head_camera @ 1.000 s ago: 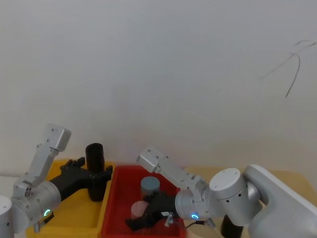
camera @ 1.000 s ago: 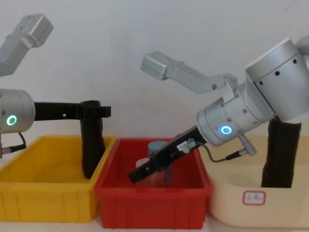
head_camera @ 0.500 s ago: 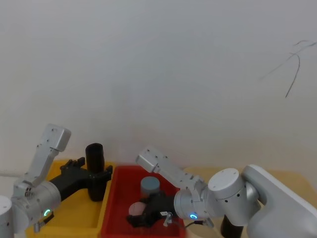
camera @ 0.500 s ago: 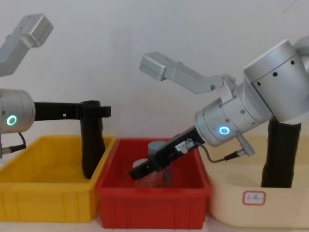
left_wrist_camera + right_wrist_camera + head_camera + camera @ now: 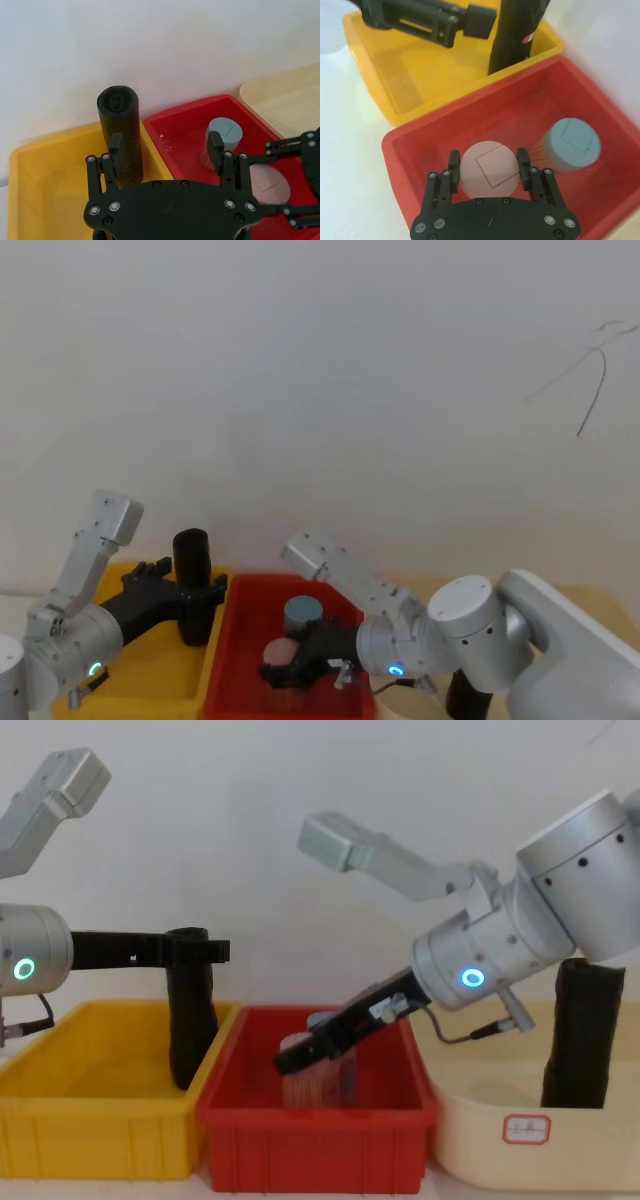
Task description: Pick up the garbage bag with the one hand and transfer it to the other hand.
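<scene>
A black garbage bag roll (image 5: 189,1010) stands upright in the yellow bin (image 5: 100,1120). My left gripper (image 5: 215,952), the green-ringed one hand, is open level with the roll's top. In the left wrist view the roll (image 5: 120,135) stands just beyond one finger (image 5: 116,145), off the middle of the gap. My right gripper (image 5: 488,156), the blue-ringed other hand, reaches down into the red bin (image 5: 320,1145). Its fingers press both sides of a pink-lidded jar (image 5: 487,170). In the chest view the pink-lidded jar (image 5: 318,1080) hangs at the right gripper (image 5: 290,1062).
A jar with a grey-blue lid (image 5: 571,142) stands in the red bin beside the pink-lidded one. A second black roll (image 5: 583,1035) stands in the beige bin (image 5: 540,1140) on the right. The three bins sit side by side, against a white wall.
My right gripper has risen a little inside the red bin with the pink-lidded jar between its fingers. The left arm and the black roll have not moved.
</scene>
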Available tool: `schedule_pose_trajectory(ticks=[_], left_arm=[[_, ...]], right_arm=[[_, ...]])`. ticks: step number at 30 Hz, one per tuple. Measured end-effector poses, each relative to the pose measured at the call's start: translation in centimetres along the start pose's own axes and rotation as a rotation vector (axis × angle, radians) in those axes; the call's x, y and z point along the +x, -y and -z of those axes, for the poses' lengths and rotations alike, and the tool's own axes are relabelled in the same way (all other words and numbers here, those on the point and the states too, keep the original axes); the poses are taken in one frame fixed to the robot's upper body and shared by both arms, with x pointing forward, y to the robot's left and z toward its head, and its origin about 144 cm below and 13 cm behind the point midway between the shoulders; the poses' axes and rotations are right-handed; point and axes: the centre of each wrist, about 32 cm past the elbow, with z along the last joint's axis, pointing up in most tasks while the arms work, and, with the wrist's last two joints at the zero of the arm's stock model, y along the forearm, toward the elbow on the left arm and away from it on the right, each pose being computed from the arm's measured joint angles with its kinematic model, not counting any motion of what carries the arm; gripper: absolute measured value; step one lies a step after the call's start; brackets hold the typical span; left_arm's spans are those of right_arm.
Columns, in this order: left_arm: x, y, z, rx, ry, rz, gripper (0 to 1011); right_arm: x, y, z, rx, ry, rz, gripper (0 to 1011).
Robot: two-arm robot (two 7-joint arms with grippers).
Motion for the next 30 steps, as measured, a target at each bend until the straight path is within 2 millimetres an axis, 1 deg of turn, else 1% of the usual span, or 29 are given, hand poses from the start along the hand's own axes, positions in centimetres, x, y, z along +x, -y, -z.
schedule_pose_trajectory(ticks=[3, 8, 9, 14, 15, 17, 18, 25, 30], left_arm=[[0.0, 0.0, 0.0, 0.000, 0.000, 0.000, 1002], [0.0, 0.0, 0.0, 0.000, 0.000, 0.000, 1002], [0.0, 0.0, 0.0, 0.000, 0.000, 0.000, 1002], [0.0, 0.0, 0.0, 0.000, 0.000, 0.000, 1002], [0.0, 0.0, 0.0, 0.000, 0.000, 0.000, 1001], [0.0, 0.0, 0.0, 0.000, 0.000, 0.000, 1002], [0.0, 0.0, 0.0, 0.000, 0.000, 0.000, 1002], [0.0, 0.0, 0.0, 0.000, 0.000, 0.000, 1002], [0.0, 0.0, 0.0, 0.000, 0.000, 0.000, 1001]], right_arm=[[0.1, 0.5, -0.2, 0.015, 0.001, 0.010, 664], [0.4, 2.1, -0.8, 0.056, 0.005, 0.044, 664], [0.5, 2.8, -1.0, 0.072, 0.006, 0.057, 664], [0.9, 4.7, -1.5, 0.114, 0.011, 0.092, 664], [1.0, 5.4, -1.6, 0.128, 0.013, 0.105, 664], [1.0, 5.9, -1.6, 0.135, 0.012, 0.115, 664], [1.1, 6.5, -1.7, 0.149, 0.012, 0.126, 664], [1.5, 8.6, -1.5, 0.182, 0.009, 0.179, 664], [1.8, 9.6, -1.0, 0.185, -0.002, 0.217, 664]])
